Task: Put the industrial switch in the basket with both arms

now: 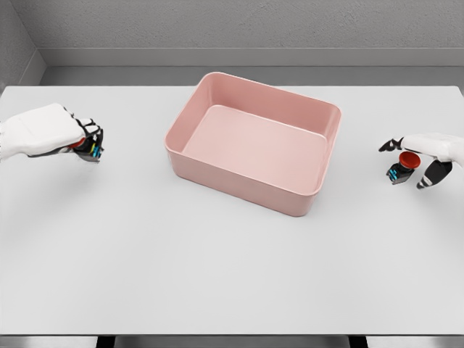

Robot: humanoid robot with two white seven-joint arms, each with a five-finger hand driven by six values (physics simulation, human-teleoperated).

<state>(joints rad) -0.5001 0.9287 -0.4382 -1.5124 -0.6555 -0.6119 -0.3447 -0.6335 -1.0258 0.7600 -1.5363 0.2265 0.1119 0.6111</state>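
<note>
My left hand (78, 138) is curled tight around one switch (91, 147), of which only a sliver of red and some dark, blue-flecked body peeks out past the knuckles. My right hand (424, 163) sits over a second switch (403, 167) with the fingers spread wide around it; I judge this one is not yet gripped, since the red cap and dark base show plainly between thumb and fingers. Both switches are out near the side edges of the surface (232, 275), well apart from the basket (321, 148) in the middle, which holds nothing.

The right side worries me most. The cap looks smooth and rounded, and if my fingers close on that dome rather than the blocky base, the switch could squirt out or tip over. On the left, I cannot tell how well it is seated, so it might slip during the carry.

The basket is a pink, glossy, hard-looking tub with rounded corners and raised walls; a low carry could knock its rim and shove it across the slick grey-white surface.
</note>
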